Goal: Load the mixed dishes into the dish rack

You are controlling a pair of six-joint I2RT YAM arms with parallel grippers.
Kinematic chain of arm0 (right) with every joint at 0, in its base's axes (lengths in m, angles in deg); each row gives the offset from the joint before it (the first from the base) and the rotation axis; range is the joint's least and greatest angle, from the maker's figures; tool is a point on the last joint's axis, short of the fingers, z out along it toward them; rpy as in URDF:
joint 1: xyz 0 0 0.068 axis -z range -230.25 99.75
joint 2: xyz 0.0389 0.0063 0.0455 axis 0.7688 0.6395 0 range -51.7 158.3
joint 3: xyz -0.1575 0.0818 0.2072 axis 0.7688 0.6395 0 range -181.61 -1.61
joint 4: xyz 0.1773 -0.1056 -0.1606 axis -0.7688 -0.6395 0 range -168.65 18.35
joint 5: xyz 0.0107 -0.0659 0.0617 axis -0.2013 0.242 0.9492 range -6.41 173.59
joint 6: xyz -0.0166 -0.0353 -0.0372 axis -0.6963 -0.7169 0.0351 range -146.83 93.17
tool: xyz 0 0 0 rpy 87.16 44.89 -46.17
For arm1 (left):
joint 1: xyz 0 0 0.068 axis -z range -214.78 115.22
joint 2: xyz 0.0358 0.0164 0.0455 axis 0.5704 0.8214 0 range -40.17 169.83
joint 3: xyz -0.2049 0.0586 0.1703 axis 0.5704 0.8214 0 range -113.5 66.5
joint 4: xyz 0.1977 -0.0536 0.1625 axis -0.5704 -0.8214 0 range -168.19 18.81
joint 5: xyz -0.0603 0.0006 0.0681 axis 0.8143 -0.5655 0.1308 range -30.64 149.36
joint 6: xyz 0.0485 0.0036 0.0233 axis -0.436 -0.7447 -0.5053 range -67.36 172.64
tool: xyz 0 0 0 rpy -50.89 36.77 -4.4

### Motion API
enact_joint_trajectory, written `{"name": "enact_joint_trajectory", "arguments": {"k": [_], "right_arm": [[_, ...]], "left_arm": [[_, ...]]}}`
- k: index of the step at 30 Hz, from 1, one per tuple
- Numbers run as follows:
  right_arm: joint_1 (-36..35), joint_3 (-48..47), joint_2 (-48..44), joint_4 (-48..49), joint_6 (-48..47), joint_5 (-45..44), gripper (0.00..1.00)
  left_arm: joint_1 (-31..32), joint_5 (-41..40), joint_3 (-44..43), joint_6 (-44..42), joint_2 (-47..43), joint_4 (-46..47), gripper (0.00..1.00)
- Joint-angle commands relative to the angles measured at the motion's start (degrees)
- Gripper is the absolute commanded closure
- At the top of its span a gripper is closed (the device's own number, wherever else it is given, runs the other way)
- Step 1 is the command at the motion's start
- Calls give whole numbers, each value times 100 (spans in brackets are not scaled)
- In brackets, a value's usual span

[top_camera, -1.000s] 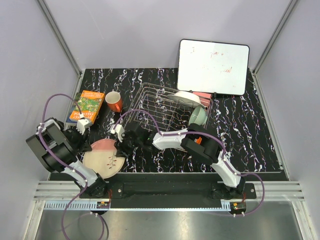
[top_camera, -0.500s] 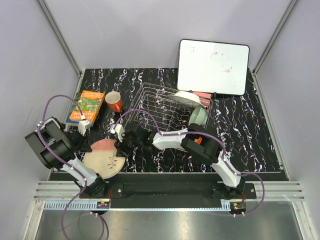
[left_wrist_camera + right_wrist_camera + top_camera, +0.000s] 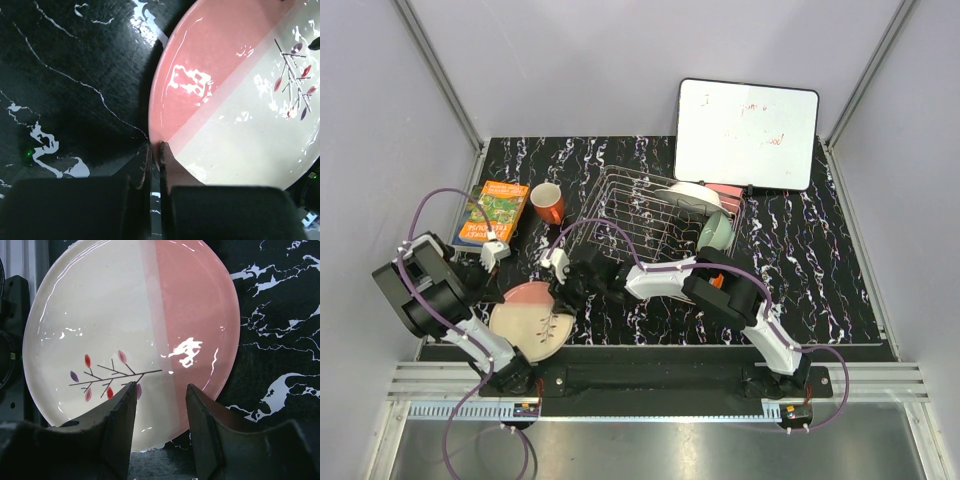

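Left end effector [image 3: 155, 148] clamps the pink-and-cream plate [image 3: 240, 100] rim; right end effector [image 3: 161, 387] hovers above, jaws apart.

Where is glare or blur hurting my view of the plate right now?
Left wrist: white glare patches on the pink half of the pink-and-cream plate, left gripper dark and soft. Right wrist: one bright glint on the pink half, twig motif sharp. Top external: even light, no glare on the plate.
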Motion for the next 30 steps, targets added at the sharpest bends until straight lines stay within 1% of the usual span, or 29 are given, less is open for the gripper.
{"name": "enact_joint_trajectory", "arguments": {"k": [1,8,16,25,30], "right_arm": [[18,-19,-39,-350,-86,-88,46],[96,-160,23,-280,-77,245,44],[246,-213,-74,-17,274,860,44],[422,-168,40,616,766,1265,45],[466,-362,242,722,924,1476,47]], "left_arm": [[92,-550,218,-867,-98,-208,100],[171,-120,-80,-1166,-397,-550,100],[478,328,-547,-1105,-819,-928,100],[699,504,-556,-1245,-1285,-1324,100],[734,583,-521,-1324,-1425,-1508,100]]}}
